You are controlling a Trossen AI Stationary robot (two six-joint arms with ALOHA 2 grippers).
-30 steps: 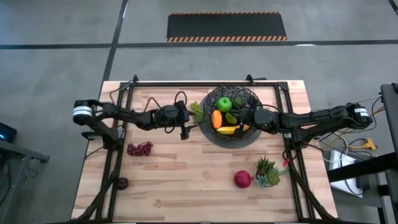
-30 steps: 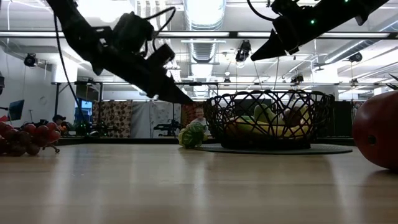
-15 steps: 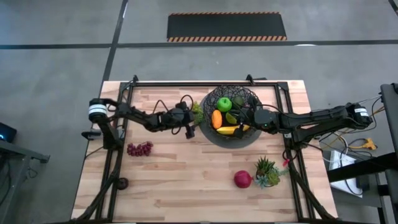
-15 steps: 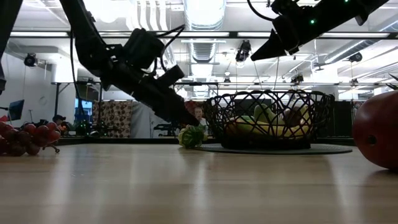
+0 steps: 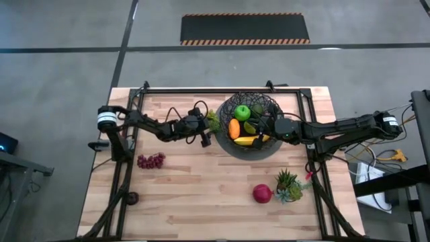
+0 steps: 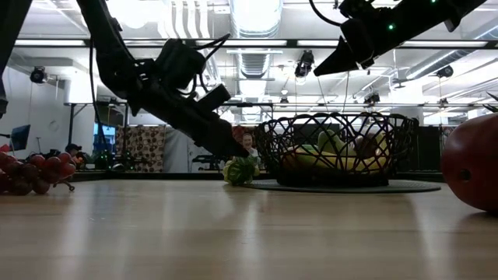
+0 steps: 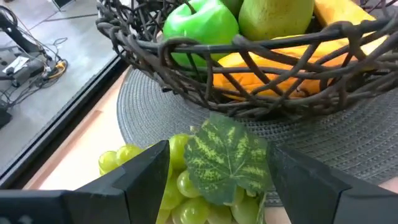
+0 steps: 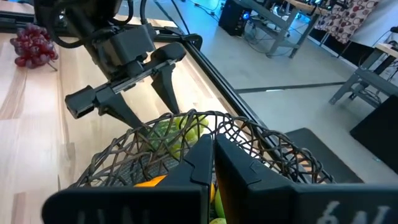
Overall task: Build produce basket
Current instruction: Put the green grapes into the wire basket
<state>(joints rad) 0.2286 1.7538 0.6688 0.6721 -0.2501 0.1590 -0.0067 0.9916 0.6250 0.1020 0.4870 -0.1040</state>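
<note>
The black wire basket stands at the table's far middle on its grey disc. It holds a green apple, an orange piece, a banana and a pear. A green grape bunch with a leaf lies on the disc's left edge. My left gripper is open and tipped down, one finger on each side of the bunch. My right gripper is shut and hovers above the basket, holding nothing. My left gripper comes at the green grapes slanting down from the table's left. Its fingers stand close on either side of the bunch, which lies on the disc. Whether they touch it, I cannot tell.
Purple grapes lie at the table's left. A red apple and a small spiky potted plant stand toward the near right. Bare wood lies between them in the near middle.
My left gripper has come down and toward the basket, tipping more steeply, until its open fingers stand around the green grapes. Most of this happened early in the second.
</note>
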